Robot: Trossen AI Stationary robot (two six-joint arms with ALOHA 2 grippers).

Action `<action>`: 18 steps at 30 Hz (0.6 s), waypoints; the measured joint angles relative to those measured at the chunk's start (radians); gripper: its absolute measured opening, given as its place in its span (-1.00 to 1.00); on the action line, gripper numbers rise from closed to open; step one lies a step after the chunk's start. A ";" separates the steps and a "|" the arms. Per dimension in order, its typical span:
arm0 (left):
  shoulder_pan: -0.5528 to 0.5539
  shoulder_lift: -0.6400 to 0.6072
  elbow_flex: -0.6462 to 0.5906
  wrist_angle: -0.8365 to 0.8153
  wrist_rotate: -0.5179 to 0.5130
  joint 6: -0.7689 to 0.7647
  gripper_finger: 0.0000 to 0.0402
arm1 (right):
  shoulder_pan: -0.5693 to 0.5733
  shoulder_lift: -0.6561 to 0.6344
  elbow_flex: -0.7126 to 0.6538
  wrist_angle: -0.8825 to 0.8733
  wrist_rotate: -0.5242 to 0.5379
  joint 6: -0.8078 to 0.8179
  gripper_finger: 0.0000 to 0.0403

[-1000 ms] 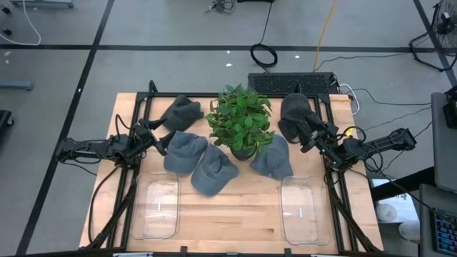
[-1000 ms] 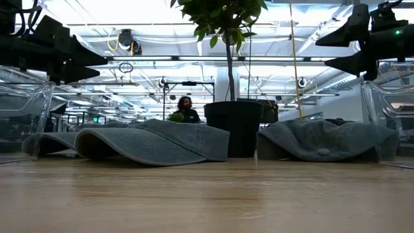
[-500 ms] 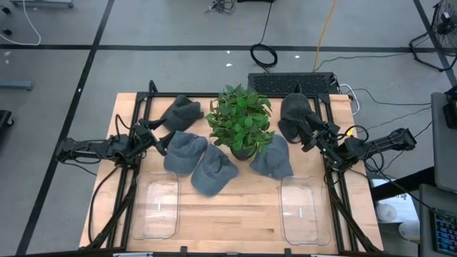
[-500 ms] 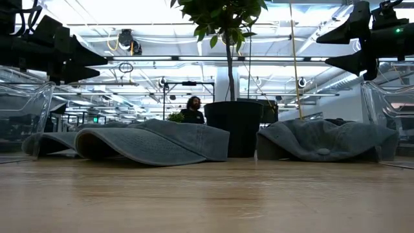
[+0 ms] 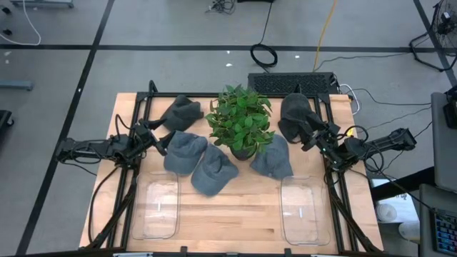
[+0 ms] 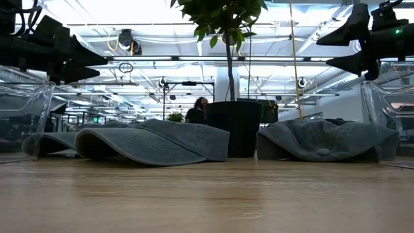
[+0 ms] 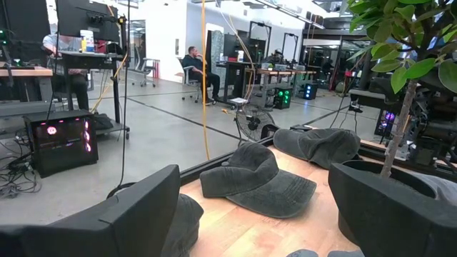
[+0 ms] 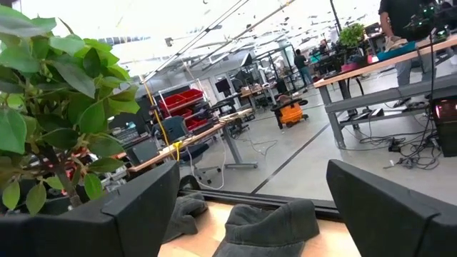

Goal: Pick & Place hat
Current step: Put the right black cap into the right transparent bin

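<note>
Hats: five grey caps [image 5: 213, 170] around potted plant [image 5: 240, 120] on tabletop [image 5: 228, 221]
Left tool [image 5: 156, 140]: wide, empty, beside cap [image 5: 185, 150]
Right tool [image 5: 312, 134]: wide, empty, over cap [image 5: 292, 113]

Only change: person [image 6: 198, 110] in bkgd of low view, seen further right vs 1 s ago, now just beside plant pot [image 6: 234, 127], partly hidden by its edge. Right gripper [image 6: 354, 46] shifted a hair in low view.
</note>
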 joint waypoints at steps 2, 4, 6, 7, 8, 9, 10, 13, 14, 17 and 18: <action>0.000 0.000 0.000 0.000 0.000 0.000 0.82 | 0.000 0.000 0.000 -0.004 -0.002 -0.015 0.71; 0.000 0.000 0.000 0.000 0.000 0.000 0.82 | 0.000 0.000 0.000 -0.003 -0.002 -0.062 0.71; 0.000 0.000 0.000 0.000 0.000 0.000 0.82 | 0.000 0.000 0.000 -0.004 -0.003 -0.110 0.71; 0.000 0.000 0.000 0.000 0.000 0.000 0.82 | 0.000 0.000 0.000 -0.002 -0.004 -0.131 0.71; 0.000 0.000 0.000 0.000 0.000 0.000 0.82 | 0.000 0.000 0.000 0.003 -0.011 -0.156 0.71; 0.000 0.000 0.000 0.000 0.000 0.000 0.82 | 0.000 0.000 0.005 0.007 -0.035 -0.186 0.71; 0.000 0.000 0.000 0.000 0.000 0.000 0.82 | 0.000 0.001 0.013 0.000 -0.058 -0.217 0.71; 0.000 0.000 0.000 0.000 0.000 0.000 0.82 | 0.000 0.016 0.056 -0.098 -0.083 -0.288 0.71; 0.000 0.000 0.000 0.000 0.000 0.000 0.82 | 0.000 0.022 0.078 -0.155 -0.082 -0.297 0.71; 0.000 0.000 0.000 0.000 0.000 0.000 0.82 | 0.000 0.044 0.163 -0.237 -0.081 -0.296 0.71; 0.000 0.000 0.000 0.000 0.000 0.000 0.82 | 0.000 0.055 0.188 -0.266 -0.075 -0.298 0.71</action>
